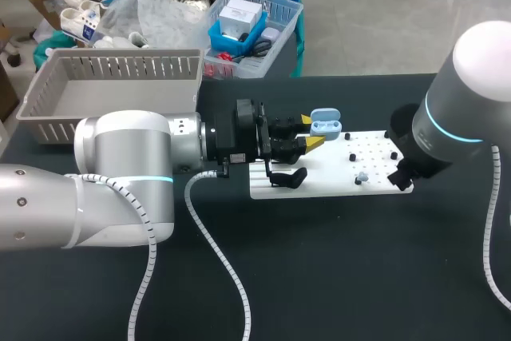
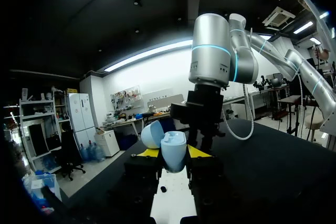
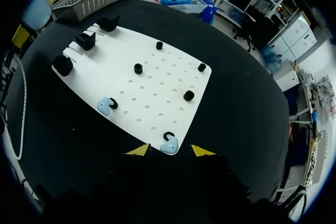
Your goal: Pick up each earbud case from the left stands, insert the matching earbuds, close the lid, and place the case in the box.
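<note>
Robotics lab: left arm (image 1: 120, 189), right arm (image 1: 471, 93), black table (image 1: 335, 277), white pegboard (image 1: 335, 173).

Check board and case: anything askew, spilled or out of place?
Nothing stands out. The left end effector holds the open case; on the white board one earbud lies ahead of the open right end effector, a second earbud by a peg.

R wrist: case (image 3: 37, 10) cut by rim | L wrist: base hid btw L fingers (image 2: 148, 153)

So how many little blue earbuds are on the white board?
2. One earbud lies beside a black peg on the white board; the other is at the board's edge between the right gripper's open fingers. More may hide in the left gripper's case.
</note>
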Robot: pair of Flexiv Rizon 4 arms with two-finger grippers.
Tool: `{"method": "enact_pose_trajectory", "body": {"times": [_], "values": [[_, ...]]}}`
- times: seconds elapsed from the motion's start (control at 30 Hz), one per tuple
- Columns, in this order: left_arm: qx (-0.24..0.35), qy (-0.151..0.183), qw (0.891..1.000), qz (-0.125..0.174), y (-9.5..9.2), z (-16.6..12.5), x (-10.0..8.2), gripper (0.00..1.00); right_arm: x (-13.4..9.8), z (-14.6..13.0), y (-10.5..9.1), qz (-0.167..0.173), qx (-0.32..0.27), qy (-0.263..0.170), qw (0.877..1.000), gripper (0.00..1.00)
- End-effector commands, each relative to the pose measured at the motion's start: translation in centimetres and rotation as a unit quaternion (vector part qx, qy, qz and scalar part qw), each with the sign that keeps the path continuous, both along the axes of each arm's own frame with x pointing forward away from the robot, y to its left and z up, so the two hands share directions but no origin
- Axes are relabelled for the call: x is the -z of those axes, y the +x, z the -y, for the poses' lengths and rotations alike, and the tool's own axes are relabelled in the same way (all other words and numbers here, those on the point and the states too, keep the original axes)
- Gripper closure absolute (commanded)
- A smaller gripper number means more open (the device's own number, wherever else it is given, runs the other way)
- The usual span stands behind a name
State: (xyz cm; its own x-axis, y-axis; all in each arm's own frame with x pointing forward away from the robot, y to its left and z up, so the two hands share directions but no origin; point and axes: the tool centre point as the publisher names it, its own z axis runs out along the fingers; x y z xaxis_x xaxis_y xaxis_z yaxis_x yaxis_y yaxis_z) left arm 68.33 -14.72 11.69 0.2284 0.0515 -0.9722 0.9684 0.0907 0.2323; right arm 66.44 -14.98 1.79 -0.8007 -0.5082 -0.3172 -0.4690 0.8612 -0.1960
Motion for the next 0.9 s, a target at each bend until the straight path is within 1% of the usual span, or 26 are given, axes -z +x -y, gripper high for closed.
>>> {"method": "enact_pose_trajectory", "body": {"times": [0.03, 0.17, 0.33, 0.47, 0.53, 0.57, 0.9], "values": [[-0.002, -0.001, 1.000, 0.001, -0.05, 0.02, 0.06, 1.00, 0.12, -0.06, 0.01, -0.001, 0.001, 0.001, 1.000, 0.60], [-0.002, -0.001, 1.000, 0.001, -0.05, 0.02, 0.06, 1.00, 0.12, -0.08, 0.09, 0.000, 0.002, 0.002, 1.000, 0.64], [-0.002, -0.001, 1.000, 0.001, -0.05, 0.02, 0.06, 1.00, 0.08, -0.21, 0.30, 0.000, 0.001, 0.001, 1.000, 0.62], [-0.002, -0.001, 1.000, 0.001, -0.05, 0.02, 0.06, 1.00, 0.11, -0.38, 0.43, -0.001, -0.002, 0.001, 1.000, 0.64], [-0.002, -0.001, 1.000, 0.001, -0.05, 0.02, 0.06, 1.00, 0.13, -0.44, 0.44, -0.002, -0.003, 0.000, 1.000, 0.67], [-0.002, -0.001, 1.000, 0.001, -0.05, 0.02, 0.06, 1.00, 0.13, -0.44, 0.44, -0.002, -0.003, 0.000, 1.000, 0.72], [-0.002, -0.001, 1.000, 0.001, -0.05, 0.02, 0.06, 1.00, 0.33, -0.53, 0.34, -0.004, -0.001, -0.001, 1.000, 0.73]]}}
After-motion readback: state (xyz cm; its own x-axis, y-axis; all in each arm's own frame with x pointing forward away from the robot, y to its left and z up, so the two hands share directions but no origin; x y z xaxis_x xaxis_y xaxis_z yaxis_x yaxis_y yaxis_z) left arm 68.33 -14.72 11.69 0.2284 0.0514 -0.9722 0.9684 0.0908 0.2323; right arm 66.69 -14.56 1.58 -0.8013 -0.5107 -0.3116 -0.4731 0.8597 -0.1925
